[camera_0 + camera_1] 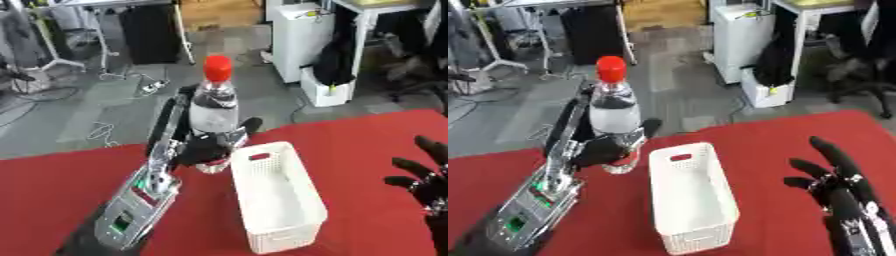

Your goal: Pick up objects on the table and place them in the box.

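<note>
In the left eye view, the left hand (203,147) gripped a clear plastic bottle (213,117) with a red cap (218,67), held upright just beside the white latticed box (276,200) on the red tablecloth (367,145). The right eye view showed more of the right hand (842,182), its fingers spread and holding nothing, right of the box.

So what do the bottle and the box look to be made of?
Bottle: probably clear plastic, since the background shows through its body; its red cap looks opaque and smooth. Box: likely white moulded plastic, matte, with perforated lattice walls and a handle slot.
</note>
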### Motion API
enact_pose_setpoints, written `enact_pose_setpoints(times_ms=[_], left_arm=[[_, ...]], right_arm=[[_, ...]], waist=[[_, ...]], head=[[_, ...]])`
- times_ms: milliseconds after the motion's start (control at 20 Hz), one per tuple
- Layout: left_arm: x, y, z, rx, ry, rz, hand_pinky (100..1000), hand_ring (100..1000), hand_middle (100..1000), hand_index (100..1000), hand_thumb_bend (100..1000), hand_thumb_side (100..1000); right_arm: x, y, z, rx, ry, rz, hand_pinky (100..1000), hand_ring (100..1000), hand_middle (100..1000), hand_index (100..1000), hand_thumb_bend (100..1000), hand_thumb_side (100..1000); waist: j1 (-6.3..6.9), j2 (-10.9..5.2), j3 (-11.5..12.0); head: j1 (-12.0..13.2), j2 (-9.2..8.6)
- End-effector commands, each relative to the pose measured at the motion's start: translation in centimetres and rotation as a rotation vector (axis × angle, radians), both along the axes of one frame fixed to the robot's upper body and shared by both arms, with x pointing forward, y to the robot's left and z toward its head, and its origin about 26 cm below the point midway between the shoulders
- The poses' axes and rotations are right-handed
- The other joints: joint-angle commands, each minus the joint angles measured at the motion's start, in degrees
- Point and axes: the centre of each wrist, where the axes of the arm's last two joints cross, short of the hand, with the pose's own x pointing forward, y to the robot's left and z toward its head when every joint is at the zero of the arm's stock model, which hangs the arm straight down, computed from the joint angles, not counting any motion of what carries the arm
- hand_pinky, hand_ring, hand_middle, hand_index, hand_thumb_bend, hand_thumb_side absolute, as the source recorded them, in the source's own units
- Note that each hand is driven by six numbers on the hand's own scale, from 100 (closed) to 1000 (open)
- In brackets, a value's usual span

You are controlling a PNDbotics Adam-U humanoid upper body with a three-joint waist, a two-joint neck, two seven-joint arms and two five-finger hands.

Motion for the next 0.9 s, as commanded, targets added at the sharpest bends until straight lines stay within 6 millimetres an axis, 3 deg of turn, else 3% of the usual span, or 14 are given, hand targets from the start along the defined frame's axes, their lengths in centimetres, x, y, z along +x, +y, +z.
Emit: enact_pose_setpoints(times_ms=[50, 900], left_arm=[[0.2, -0.4, 1.6, -0.002, -0.036, -0.011, 100, 319, 164, 189, 100, 100], [1.1, -1.4, 1.1, 0.008, -0.025, -0.008, 100, 329, 171, 193, 100, 100]], right_arm=[[0.1, 0.0, 0.7, -0.015, -0.020, 0.014, 762, 860, 992, 994, 100, 715], [0.2, 0.2, 1.0, -0.027, -0.027, 0.031, 763, 861, 993, 996, 100, 713]], waist=[[-0.10, -1.02, -0.24], [0.95, -0.43, -2.64]], head=[[-1.33, 0.10], [-1.33, -0.15]])
